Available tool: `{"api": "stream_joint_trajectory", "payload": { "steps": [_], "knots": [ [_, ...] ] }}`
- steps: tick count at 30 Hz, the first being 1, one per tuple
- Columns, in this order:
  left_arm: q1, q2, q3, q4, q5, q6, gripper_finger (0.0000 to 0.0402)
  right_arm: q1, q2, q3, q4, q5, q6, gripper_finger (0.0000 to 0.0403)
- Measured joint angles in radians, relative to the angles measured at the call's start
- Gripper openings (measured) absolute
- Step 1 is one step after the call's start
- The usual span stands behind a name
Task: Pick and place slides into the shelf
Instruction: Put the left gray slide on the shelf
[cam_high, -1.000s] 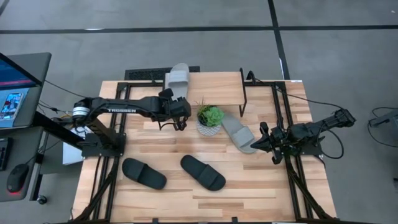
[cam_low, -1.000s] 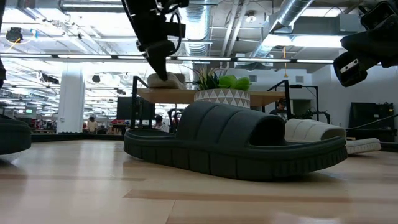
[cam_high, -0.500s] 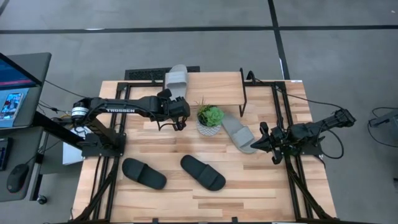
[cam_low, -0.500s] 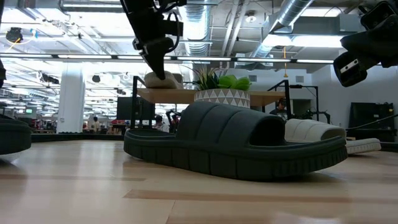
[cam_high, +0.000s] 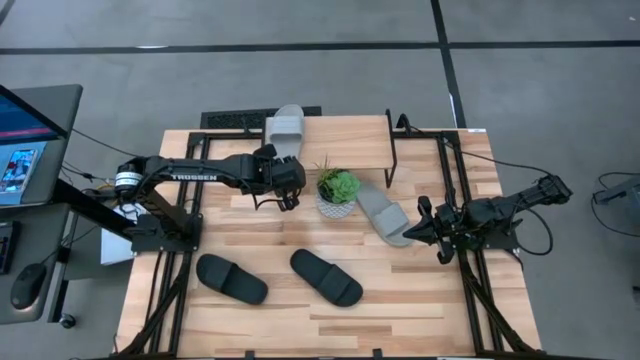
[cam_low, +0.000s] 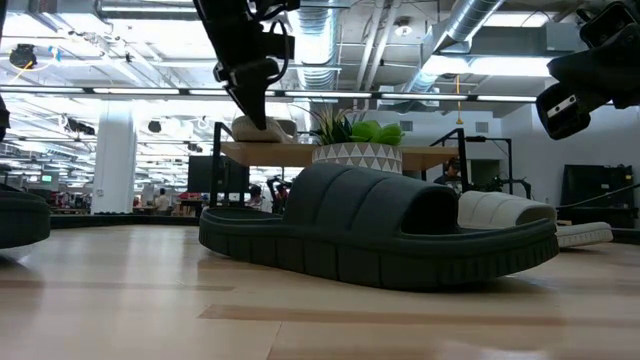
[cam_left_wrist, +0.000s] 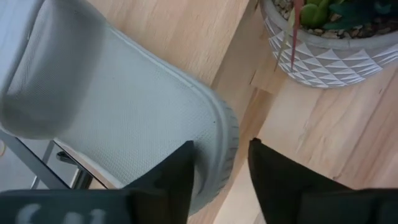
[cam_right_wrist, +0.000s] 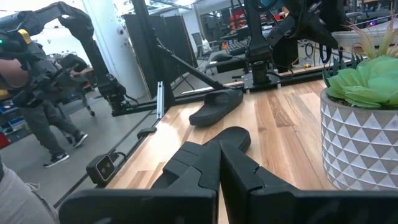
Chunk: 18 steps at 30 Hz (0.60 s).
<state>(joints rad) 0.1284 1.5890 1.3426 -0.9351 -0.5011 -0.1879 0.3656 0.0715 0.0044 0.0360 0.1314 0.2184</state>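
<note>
Your left gripper (cam_left_wrist: 221, 177) stood narrowly parted, one finger either side of the heel rim of the light grey slide (cam_left_wrist: 124, 118) lying on the shelf (cam_high: 340, 140), with the potted plant (cam_high: 337, 193) just beside it. Your right gripper (cam_high: 425, 228) sat closed, touching the other grey slide (cam_high: 384, 213).

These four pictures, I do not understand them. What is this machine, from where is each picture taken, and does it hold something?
It is a robot with two dark arms at a wooden table. One picture looks down from above, one looks level across the table, and two come from cameras on the wrists. The left gripper is at the heel of a light grey slide that lies on the shelf; its fingers stand apart around the rim. The right gripper waits shut by the second grey slide. Two black slides and a potted plant are also there.
</note>
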Motion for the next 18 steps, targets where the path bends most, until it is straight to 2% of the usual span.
{"api": "stream_joint_trajectory", "payload": {
  "steps": [9,18],
  "knots": [
    [0.000,0.000,0.001,-0.034,0.019,0.035,0.0209,0.000,0.000,0.000,0.000,0.000,0.000,0.0000],
    [0.000,0.000,0.001,-0.080,0.023,0.053,0.0225,0.000,0.000,0.000,0.000,0.000,0.000,0.0000]
  ]
}}
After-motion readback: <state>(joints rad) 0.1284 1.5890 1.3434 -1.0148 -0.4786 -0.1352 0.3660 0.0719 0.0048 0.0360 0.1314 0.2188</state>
